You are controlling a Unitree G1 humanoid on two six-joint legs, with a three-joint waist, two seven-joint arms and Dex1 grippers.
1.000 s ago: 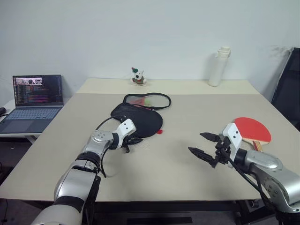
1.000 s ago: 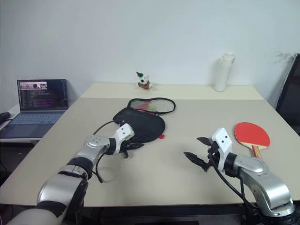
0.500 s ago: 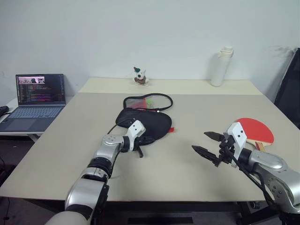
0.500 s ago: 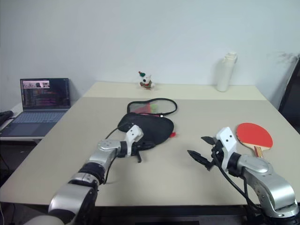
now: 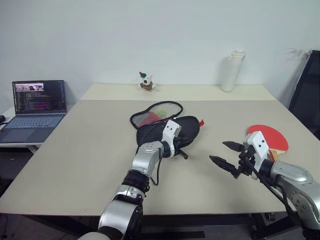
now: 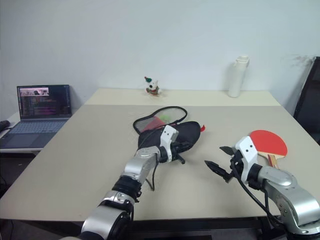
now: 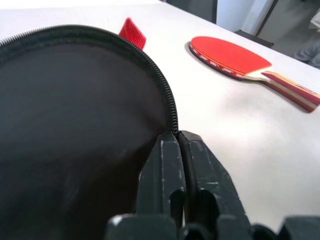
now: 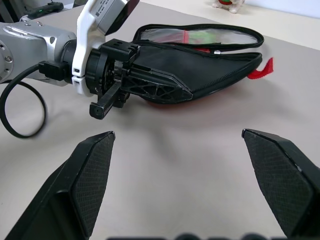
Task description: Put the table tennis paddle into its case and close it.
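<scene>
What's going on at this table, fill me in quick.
The robot's left gripper is pinched shut on the zippered edge of the soft black paddle-shaped case, which lies unzipped near the middle of the beige table. The red-faced table tennis paddle with its pale wooden handle lies on the table, outside the case, by the right gripper, which hangs open and empty above the tabletop. Nothing is packed yet.

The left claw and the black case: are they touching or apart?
Touching. In the left wrist view, the left claw has its fingers pinched together on the zipped edge of the case.
</scene>
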